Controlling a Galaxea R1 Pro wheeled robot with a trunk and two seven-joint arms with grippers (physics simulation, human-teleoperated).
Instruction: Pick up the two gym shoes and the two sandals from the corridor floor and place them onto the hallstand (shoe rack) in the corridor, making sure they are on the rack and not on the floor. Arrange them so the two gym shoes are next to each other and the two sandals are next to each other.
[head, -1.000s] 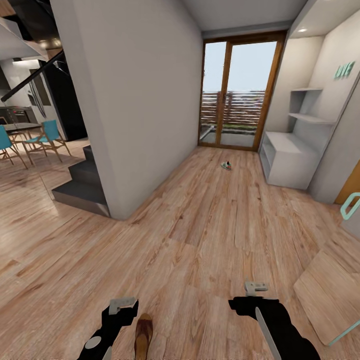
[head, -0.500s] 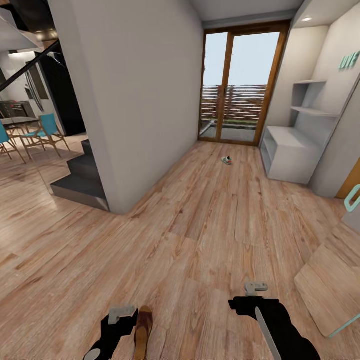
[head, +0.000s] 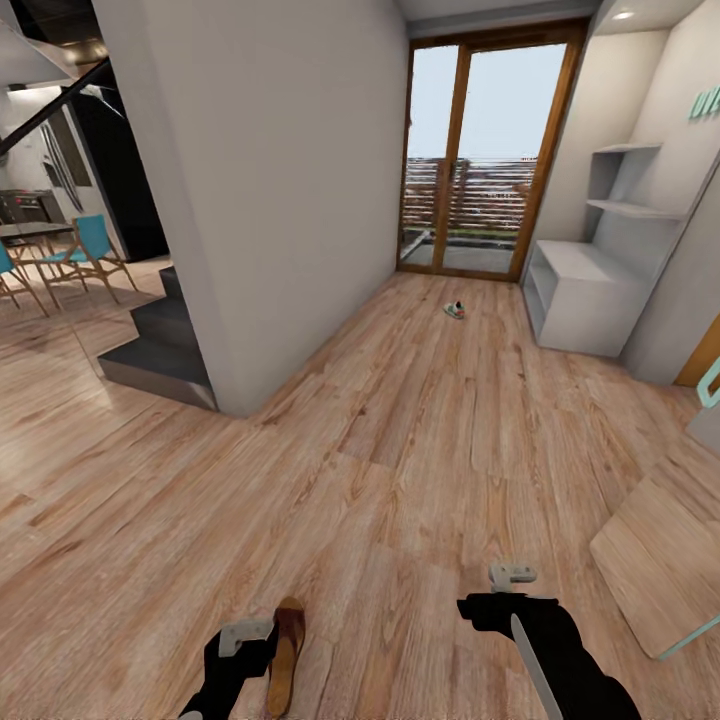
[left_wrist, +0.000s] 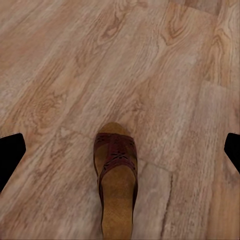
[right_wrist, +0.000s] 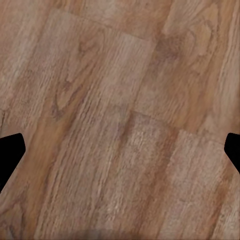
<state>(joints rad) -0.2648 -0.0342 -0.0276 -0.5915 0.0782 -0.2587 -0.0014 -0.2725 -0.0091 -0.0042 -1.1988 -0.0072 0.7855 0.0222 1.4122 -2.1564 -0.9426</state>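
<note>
- Leftmost, beyond the white partition wall (head: 290, 180), a dark grey stair (head: 160, 350) and teal dining chairs (head: 95, 245) stand well clear of the work.
- Left gripper (head: 245, 640): low over the warm brown wood-plank corridor floor (head: 400, 450), just beside one flat brown leather sandal with a tan footbed (head: 285, 655). In the left wrist view that sandal (left_wrist: 116, 180) lies flat between the two dark fingertips (left_wrist: 10, 152), which stand wide apart at either edge, clamped on nothing.
- Step in hand, as judged: taking up this sandal. To do it well, bring the jaws down astride the strap (the thickest part), long axis crosswise to the fingers, and close only once both tips are below the sole's edge; a grip on the thin toe would likely slip.
- Centre, far down the corridor: a small white gym shoe with a touch of green and red (head: 455, 310) rests on the floor before the wood-framed glass door (head: 480, 150), near the rack but apart from it.
- Right gripper (head: 510, 575): over bare planks; its fingertips (right_wrist: 11, 150) are likewise spread, empty.
- Right: the light-grey hallstand with low bench base and staggered slab shelves (head: 580, 290) carries no footwear that can be seen; the task looks barely begun.
</note>
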